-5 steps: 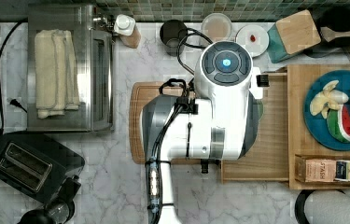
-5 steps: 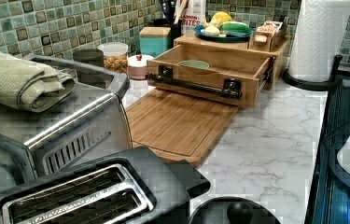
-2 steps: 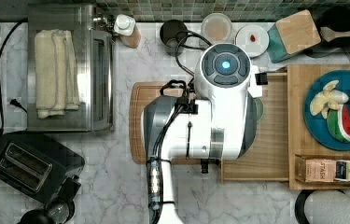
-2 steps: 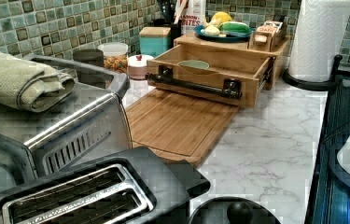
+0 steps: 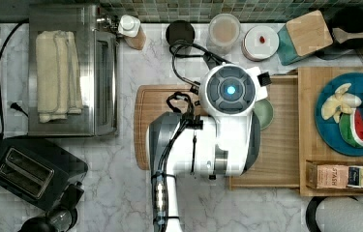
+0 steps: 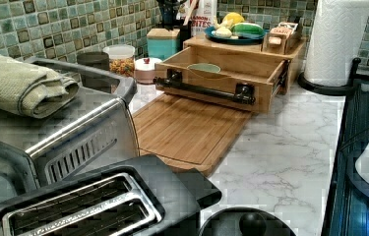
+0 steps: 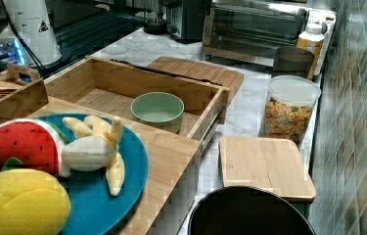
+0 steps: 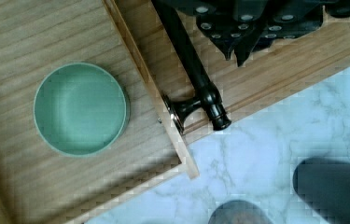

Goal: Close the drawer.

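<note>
Top view: the white Franka arm (image 5: 218, 140) hangs over the wide, shallow light-wood drawer (image 5: 285, 145), which is pulled out toward the top view's left from a wooden cabinet. The cabinet top carries a round blue plate of toy fruit (image 5: 351, 118). A small pale-green bowl (image 5: 265, 114) peeks from under the arm.

Left view: the drawer stands open, its long black metal bar handle (image 6: 204, 90) facing the flat wooden cutting board (image 6: 187, 132) that lies on the marble counter just in front of it. The handle's position across the front suggests a push against it would slide the box home.

Right view: the drawer's interior holds the green bowl near its far wall; a clear lidded jar of cereal (image 7: 288, 110) stands at the right view's right, apart from the drawer.

Wrist view: the black gripper (image 8: 240, 49) hovers above the cutting board, beside one end of the bar handle, its fingertips close together and holding nothing. Closing has evidently not begun.
</note>
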`<state>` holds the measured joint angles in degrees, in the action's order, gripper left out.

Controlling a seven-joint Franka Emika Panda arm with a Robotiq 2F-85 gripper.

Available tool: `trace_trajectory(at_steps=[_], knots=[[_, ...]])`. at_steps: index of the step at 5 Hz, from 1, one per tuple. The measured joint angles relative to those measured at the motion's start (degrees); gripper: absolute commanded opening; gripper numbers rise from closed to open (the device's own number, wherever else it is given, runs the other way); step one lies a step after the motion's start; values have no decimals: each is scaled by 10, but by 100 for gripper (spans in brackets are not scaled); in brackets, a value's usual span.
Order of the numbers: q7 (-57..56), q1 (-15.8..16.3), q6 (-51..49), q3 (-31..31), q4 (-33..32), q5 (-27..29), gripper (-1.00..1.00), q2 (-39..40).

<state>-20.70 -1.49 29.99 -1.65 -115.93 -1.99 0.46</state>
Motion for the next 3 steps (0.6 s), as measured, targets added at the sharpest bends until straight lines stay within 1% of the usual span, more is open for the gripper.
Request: trace_trajectory(at_steps=[1,2,3], knots=[[0,7,10,12,-38,0,-100,-16],[0,22,34,27,-65,0,-100,-15],[-43,29,55,51,-92,3,-100,-15]])
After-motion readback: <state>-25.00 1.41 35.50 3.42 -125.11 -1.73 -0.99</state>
